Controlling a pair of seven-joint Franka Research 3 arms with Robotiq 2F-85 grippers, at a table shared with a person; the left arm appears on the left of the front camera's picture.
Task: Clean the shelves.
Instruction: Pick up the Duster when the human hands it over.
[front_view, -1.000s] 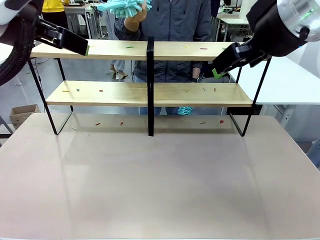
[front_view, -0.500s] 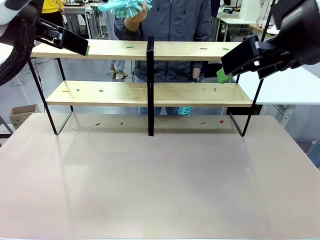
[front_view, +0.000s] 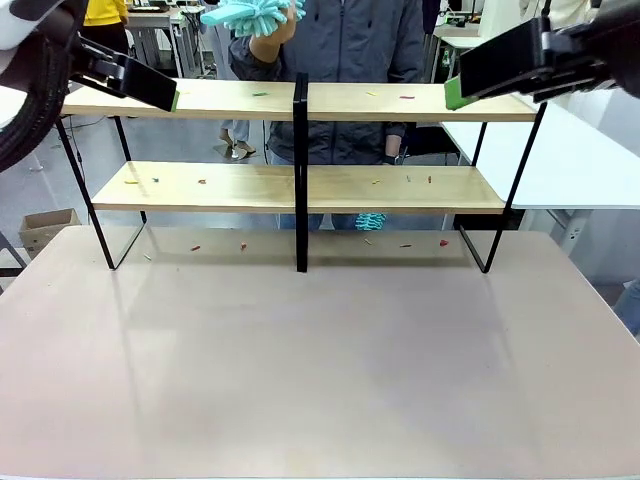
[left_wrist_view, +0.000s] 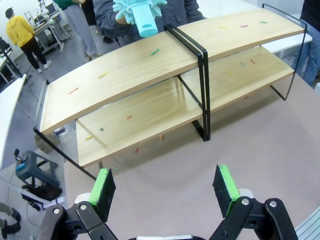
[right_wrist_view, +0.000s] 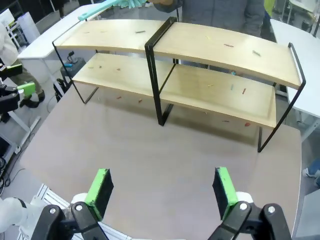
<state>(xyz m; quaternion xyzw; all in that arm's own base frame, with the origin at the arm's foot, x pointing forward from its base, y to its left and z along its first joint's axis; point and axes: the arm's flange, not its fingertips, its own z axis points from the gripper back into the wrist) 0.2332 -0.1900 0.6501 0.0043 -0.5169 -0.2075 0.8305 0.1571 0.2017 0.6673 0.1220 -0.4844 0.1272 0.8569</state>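
The shelves (front_view: 230, 187) stand across the far part of the table, two light-wood boards on a thin black frame with a central upright; they also show as the shelves (left_wrist_view: 145, 65) and the shelves (right_wrist_view: 215, 50). Small coloured scraps (front_view: 407, 97) lie on both boards. My left gripper (front_view: 160, 92) hovers at the top board's left end, and the left gripper (left_wrist_view: 165, 182) is open and holds nothing. My right gripper (front_view: 470, 85) hangs by the top board's right end, and the right gripper (right_wrist_view: 161, 185) is open and holds nothing. Behind the rack a person holds up a teal duster (front_view: 245, 14).
More scraps (front_view: 243, 245) lie on the pinkish table (front_view: 320, 370) under the rack. A second teal fluffy thing (front_view: 370, 220) shows behind the lower board. White tables (front_view: 570, 160) stand to the right, and a cardboard box (front_view: 45, 228) sits on the floor at left.
My right gripper has risen from just below the top board to its level and drifted right. The left gripper and the person's duster have hardly moved.
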